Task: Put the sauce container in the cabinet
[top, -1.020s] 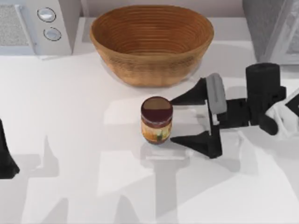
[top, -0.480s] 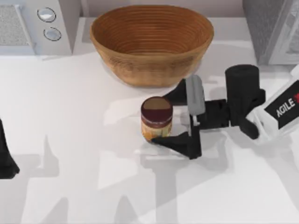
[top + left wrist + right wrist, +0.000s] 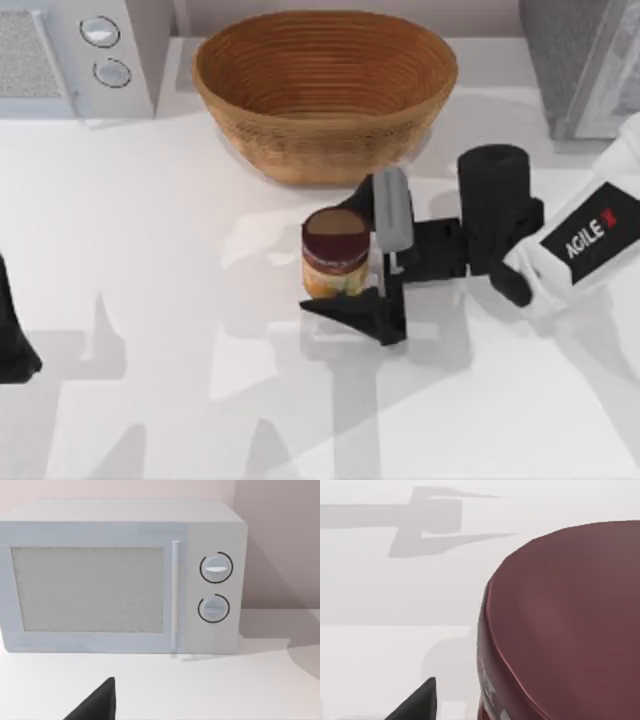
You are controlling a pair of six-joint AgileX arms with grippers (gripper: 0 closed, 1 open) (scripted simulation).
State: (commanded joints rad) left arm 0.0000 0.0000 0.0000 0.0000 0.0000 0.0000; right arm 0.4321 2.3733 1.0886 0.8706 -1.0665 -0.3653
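Sauce container [image 3: 335, 252] stands upright on the white tabletop [image 3: 150, 300], just in front of the woven bowl [image 3: 325, 90]. Right claw [image 3: 345, 258] straddles it, fingers spread and not yet clenched, seemingly lined up for a sideways grip. Left claw [image 3: 15, 345] sits parked at the left edge.

"AGILE" in white letters with a red mark on the right arm's [image 3: 585, 240] white housing, perhaps cut short

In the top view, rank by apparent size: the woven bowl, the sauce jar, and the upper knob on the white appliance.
Largest to smallest, as they appear in the top view:
1. Brown woven wicker bowl
2. Small round sauce container with dark maroon lid
3. Upper round grey knob on the white appliance
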